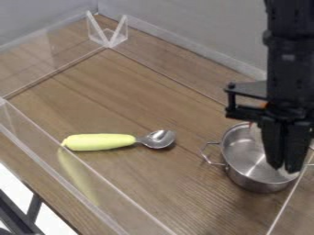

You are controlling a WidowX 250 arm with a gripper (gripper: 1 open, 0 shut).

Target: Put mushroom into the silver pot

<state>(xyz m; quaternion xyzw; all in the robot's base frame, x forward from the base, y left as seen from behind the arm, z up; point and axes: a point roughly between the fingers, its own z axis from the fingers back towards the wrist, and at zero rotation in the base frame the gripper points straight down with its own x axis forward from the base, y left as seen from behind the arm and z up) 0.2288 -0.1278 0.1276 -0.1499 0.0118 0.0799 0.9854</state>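
1. The single camera view looks down on a wooden table (110,92) ringed by a low clear plastic wall (50,41).
2. The gripper (289,165) hangs from a black arm (292,46) at the right side of the scene and points steeply down.
3. Its two dark fingers (284,147) are close together with no gap visible between them, so the jaws are closed.
4. The fingertips reach down inside the mouth of the silver pot (252,158), toward its right part.
5. The silver pot stands upright at the near right of the table, and its small left side handle (211,156) sticks out toward the spoon.
6. The mushroom can only just be made out in this view: a bit of orange shows at the fingers, and none in the bare part of the pot's bottom.
7. Whether the closed fingers have hold of the mushroom cannot be told, because the fingers and the arm cover most of that spot.
8. A spoon with a yellow-green handle (101,141) and a metal bowl (159,139) lies flat on the table, left of the pot and well apart from the gripper.
9. A small clear bracket (108,32) stands at the far left corner of the table.
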